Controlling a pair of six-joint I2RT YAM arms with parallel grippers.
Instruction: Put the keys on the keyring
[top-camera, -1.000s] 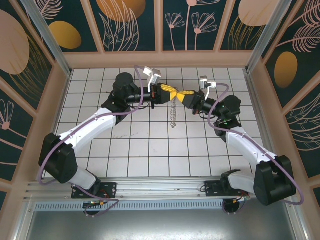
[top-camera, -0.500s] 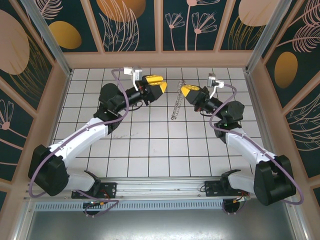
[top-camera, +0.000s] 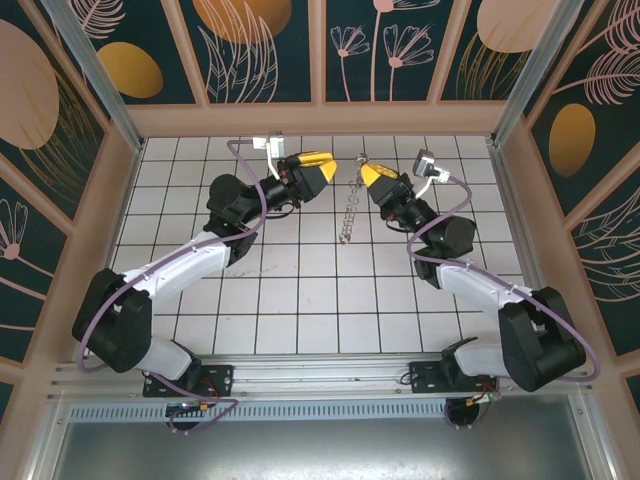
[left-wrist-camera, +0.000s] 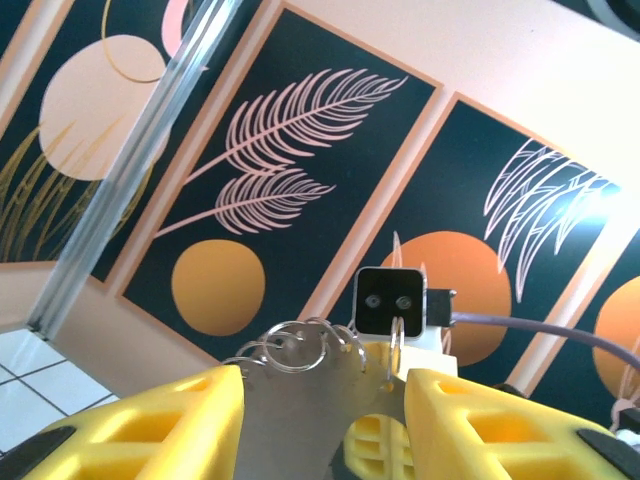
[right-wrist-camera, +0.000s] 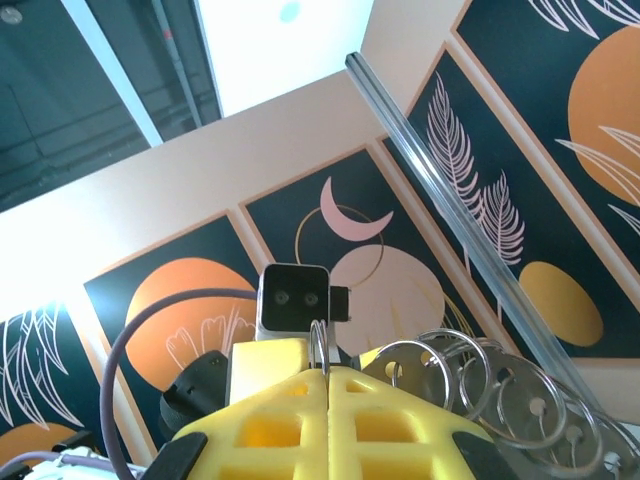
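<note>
Clenched on the keyring, a thin loop strung with silvery metal rings (top-camera: 347, 215): right claw (top-camera: 366, 175), dangling it above the white tiled tabletop (top-camera: 200, 300). Released and empty just beside: left claw (top-camera: 325, 170). Probably mid-task; no telling yet of a threaded key.

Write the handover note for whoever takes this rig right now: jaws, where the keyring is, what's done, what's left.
Right gripper: jaws shut on one ring of the keyring, which hangs from it as a string of silvery rings over the tiled table.
Left gripper: jaws open, empty, raised beside the keyring's top end.
Done: keyring picked up and held between the two arms.
Left: threading the key on. I cannot tell from these views whether any key is on it yet.
</note>
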